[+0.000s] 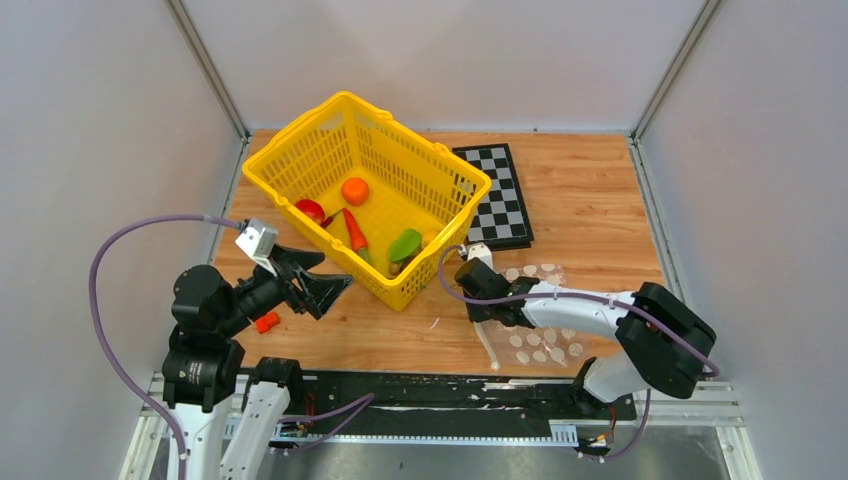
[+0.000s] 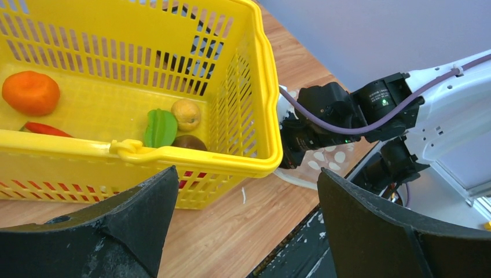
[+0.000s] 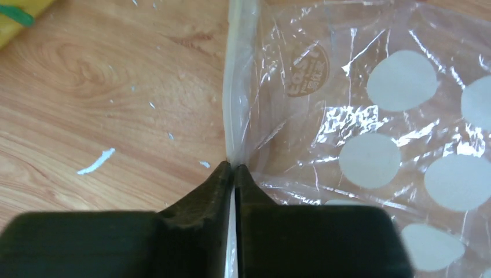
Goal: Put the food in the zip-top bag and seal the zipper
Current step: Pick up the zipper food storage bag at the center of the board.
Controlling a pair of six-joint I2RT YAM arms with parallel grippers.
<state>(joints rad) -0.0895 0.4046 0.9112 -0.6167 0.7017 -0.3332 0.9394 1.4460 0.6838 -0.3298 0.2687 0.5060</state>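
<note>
- Two jaws of the right gripper [image 3: 233,171] are closed tight, tip to tip, pinching the zipper [image 3: 234,87] between them.
- From the wrist view, the pale strip runs straight away from the tips, with bare wood on one side and crinkled clear plastic on the other.
- Spread flat behind that strip, the zip-top bag [image 1: 545,345] lies by the near edge of the worktop [image 1: 590,200], right of centre. Its white dots show on both sides of the right arm, which reaches across it.
- Wide apart and holding nothing, the jaws of the left gripper [image 1: 335,295] point at the near-left wall of the basket [image 1: 420,140], close to it but not touching.
- Beneath the left arm, near the near-left corner, sits a small red block [image 1: 266,322].
- Set at an angle, the yellow basket fills the far-left part of the worktop.
- All of the food in view is inside it:
  - the orange [image 1: 355,190] lies toward the far side;
  - the tomato [image 1: 310,210] sits against the left wall;
  - the red chili pepper lies in the middle;
  - the green pepper [image 2: 160,127], lemon [image 2: 186,114] and brown ball [image 2: 189,142] are bunched in the corner nearest the bag.
- Past the basket's right wall, a chessboard [image 1: 500,195] lies flat toward the far edge, partly hidden by the basket's corner.
</note>
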